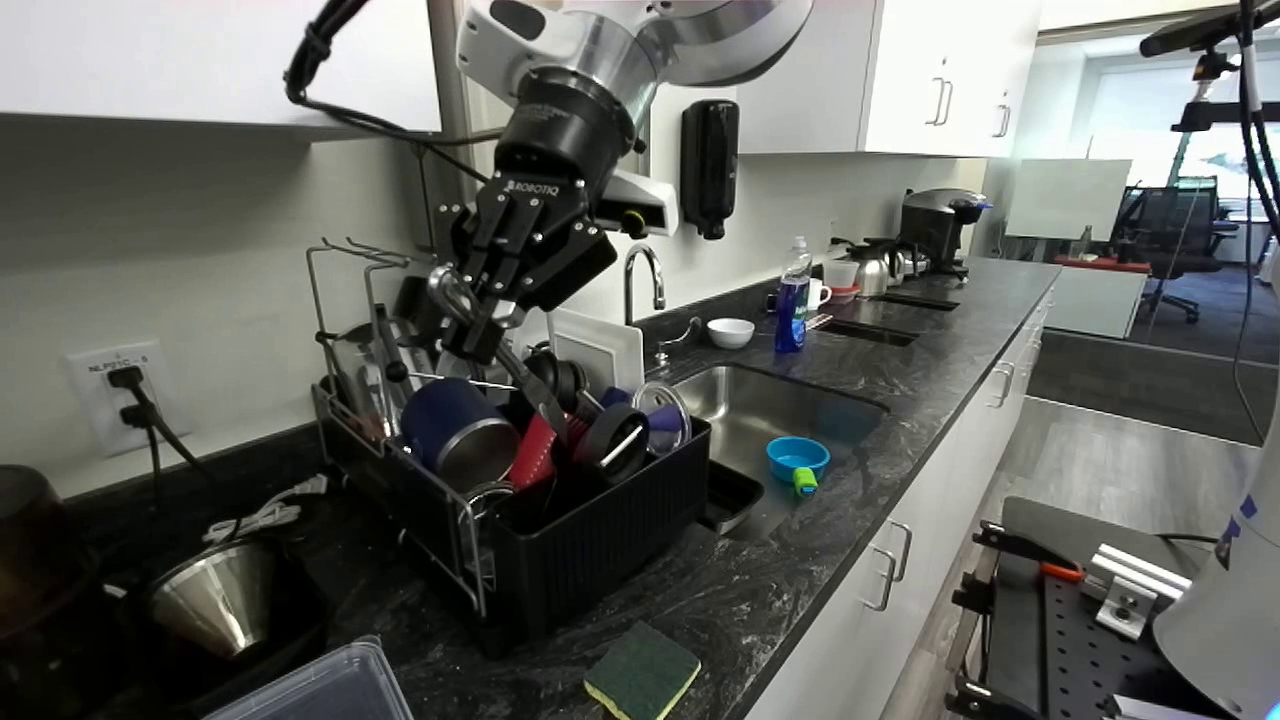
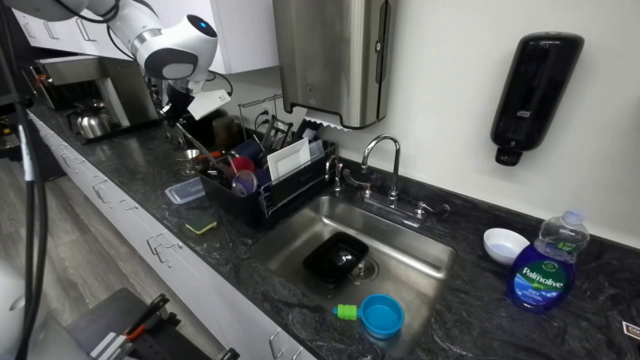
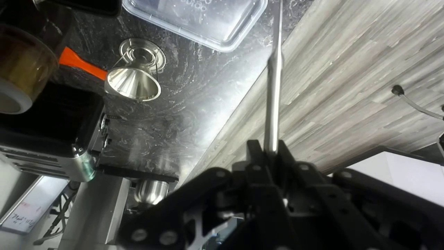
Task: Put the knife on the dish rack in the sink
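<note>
The knife, slim and silvery, rises from my fingertips in the wrist view (image 3: 274,104). My gripper (image 3: 271,147) is shut on its handle end. In the first exterior view the gripper (image 1: 492,325) (image 2: 172,117) appears above the crowded black dish rack (image 1: 620,530) (image 2: 295,181); in the second it is up and to the left of the rack. The knife (image 1: 532,385) (image 2: 196,141) slants down from it towards the cups. I cannot tell whether its lower end touches anything in the rack. The dish rack is out of the wrist view. The steel sink (image 1: 735,405) (image 2: 395,272) lies beside the rack.
The rack holds a blue mug (image 1: 455,430), red cups (image 1: 532,452) and a white plate (image 2: 290,160). The tap (image 2: 395,165) and towel dispenser (image 2: 330,60) stand behind. A blue cup (image 2: 381,316) and black tray (image 2: 336,255) sit in the sink. A sponge (image 1: 643,672) lies in front.
</note>
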Tool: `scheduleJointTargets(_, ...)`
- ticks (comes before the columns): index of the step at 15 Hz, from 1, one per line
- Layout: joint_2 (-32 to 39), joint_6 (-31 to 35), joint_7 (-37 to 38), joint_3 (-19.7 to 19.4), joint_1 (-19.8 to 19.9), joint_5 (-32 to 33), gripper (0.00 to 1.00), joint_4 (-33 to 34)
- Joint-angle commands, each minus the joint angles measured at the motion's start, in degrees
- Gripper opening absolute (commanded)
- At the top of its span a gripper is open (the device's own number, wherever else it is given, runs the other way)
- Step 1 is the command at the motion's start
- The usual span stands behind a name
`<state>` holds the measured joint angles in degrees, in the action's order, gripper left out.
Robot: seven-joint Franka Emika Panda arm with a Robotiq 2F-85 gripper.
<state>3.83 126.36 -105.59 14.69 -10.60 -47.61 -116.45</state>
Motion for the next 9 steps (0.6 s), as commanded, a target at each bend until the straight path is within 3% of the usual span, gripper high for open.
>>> scheduleJointTargets(1,-3.0,-0.1,-0.7,-0.4,-0.5,-3.3,0.03,-1.6)
scheduleJointTargets(9,-8.9,0.8,2.1,-0.6,-1.8,-3.9,0.03,-4.0)
